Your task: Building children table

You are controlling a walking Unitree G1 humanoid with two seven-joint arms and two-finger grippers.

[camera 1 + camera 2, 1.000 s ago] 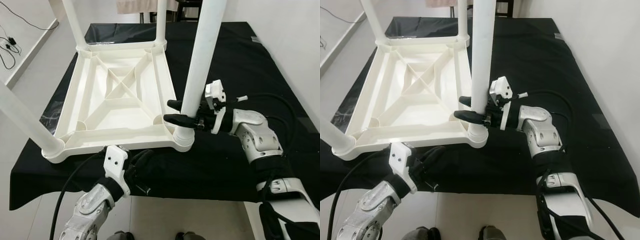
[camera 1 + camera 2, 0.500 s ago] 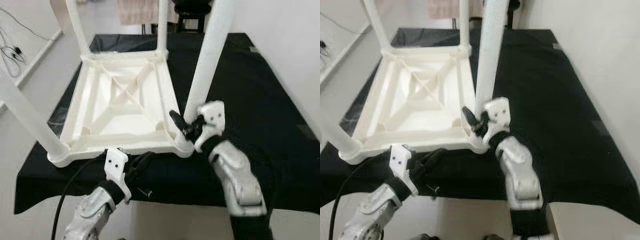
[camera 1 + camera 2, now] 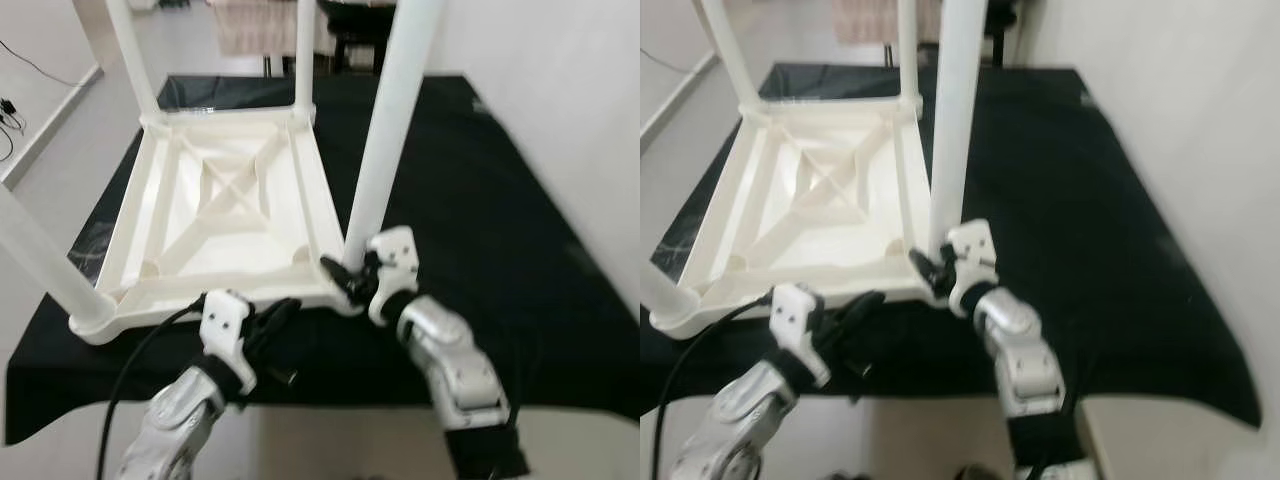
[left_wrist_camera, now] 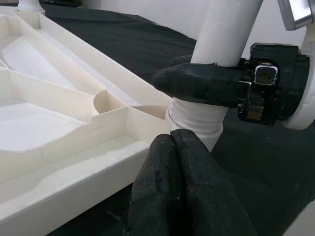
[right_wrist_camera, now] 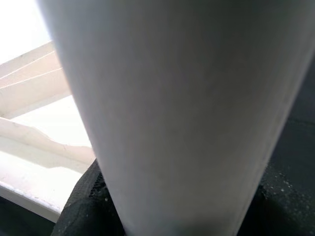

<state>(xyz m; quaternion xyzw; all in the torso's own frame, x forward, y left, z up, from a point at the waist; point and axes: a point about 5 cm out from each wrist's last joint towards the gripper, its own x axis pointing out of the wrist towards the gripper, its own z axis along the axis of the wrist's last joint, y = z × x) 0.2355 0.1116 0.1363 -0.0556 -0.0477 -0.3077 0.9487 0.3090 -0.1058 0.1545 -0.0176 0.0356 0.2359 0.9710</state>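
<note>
A white plastic children's table (image 3: 215, 215) lies upside down on a black cloth, its legs pointing up. My right gripper (image 3: 345, 275) is shut on the near-right leg (image 3: 385, 130), just above the ribbed socket at that corner. In the left wrist view one of its black fingers (image 4: 197, 83) wraps the leg above the socket. The right wrist view has the leg (image 5: 182, 98) pressed close to the lens. My left gripper (image 3: 275, 320) is shut with nothing in it, its fingertips (image 4: 172, 140) together at the table's front rim, just below that corner.
The black cloth (image 3: 500, 200) covers a larger table that reaches to a white wall (image 3: 580, 100) on the right. Three more legs stand up: near-left (image 3: 40, 260), far-left (image 3: 130, 55), far-right (image 3: 305, 50). Bare floor lies to the left.
The camera has shifted. My right forearm has swung from out at the right to in front of me, with the gripper still on the leg. The left gripper holds its place.
</note>
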